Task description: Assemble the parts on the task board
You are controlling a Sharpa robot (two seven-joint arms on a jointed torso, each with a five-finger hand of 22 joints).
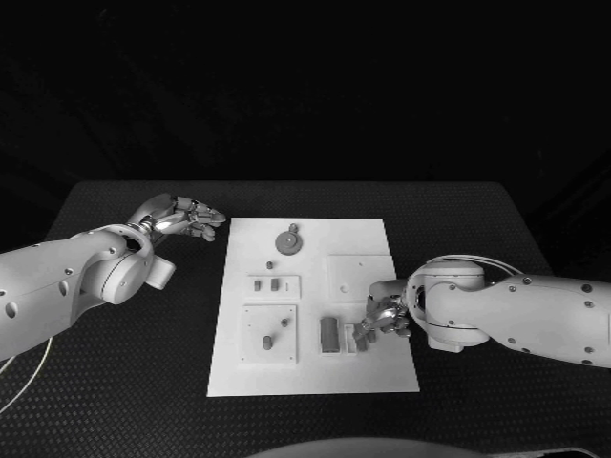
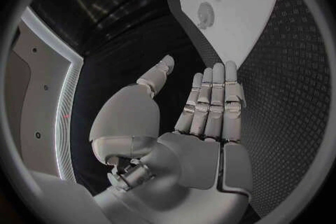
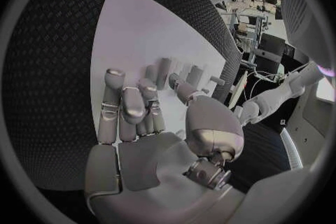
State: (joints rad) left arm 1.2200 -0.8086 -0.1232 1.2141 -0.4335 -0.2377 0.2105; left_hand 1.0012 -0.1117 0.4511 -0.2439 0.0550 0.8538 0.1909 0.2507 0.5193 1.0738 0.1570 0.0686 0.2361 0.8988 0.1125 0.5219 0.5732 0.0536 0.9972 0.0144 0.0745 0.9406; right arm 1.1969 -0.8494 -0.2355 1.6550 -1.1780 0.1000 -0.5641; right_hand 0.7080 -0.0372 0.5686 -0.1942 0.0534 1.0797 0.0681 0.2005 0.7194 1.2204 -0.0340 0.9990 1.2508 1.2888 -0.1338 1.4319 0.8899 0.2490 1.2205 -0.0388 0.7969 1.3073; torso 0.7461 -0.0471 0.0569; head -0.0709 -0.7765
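No text, label, brand, number or sign can be read in any view, neither on the task board (image 1: 314, 315) nor on the worktop (image 1: 140, 382) around it.

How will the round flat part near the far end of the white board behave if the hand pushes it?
The round part looks flat and low, so it would probably slide, not tip. It seems small, so likely light. The task board looks smooth, so the part may slip easily.

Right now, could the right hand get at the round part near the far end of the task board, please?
Probably not directly. The right hand sits low over the upright parts at the near right of the task board; the round part lies far across it, closer to the open left hand.
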